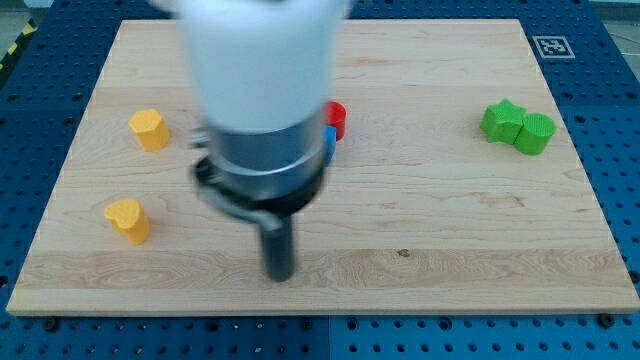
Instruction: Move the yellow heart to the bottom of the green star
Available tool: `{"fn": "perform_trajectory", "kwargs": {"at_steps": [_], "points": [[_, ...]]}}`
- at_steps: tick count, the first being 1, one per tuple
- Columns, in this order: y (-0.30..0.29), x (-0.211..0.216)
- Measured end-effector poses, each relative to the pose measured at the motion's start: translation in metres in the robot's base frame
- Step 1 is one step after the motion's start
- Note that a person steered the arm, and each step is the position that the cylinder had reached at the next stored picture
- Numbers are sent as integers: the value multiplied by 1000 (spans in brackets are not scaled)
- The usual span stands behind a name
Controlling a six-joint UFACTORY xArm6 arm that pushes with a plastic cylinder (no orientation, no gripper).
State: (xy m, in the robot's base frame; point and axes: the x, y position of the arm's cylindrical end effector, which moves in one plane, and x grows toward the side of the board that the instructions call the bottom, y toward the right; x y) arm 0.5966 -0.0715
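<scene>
The yellow heart sits on the wooden board at the view's lower left. The green star is at the view's right, touching a green round block on its right. My tip rests on the board in the lower middle, well to the right of the yellow heart and far left of the green star. It touches no block.
A yellow block of unclear shape sits at the upper left. A red block and a blue block show partly behind the arm's body. The board's edge runs along the bottom.
</scene>
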Motion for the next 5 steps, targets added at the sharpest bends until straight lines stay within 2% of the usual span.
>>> {"fn": "perform_trajectory", "kwargs": {"at_steps": [1,2,3,4,5], "points": [[-96,15],[-172,2],[-200,-31],[-164,-64],[-118,-75]]}}
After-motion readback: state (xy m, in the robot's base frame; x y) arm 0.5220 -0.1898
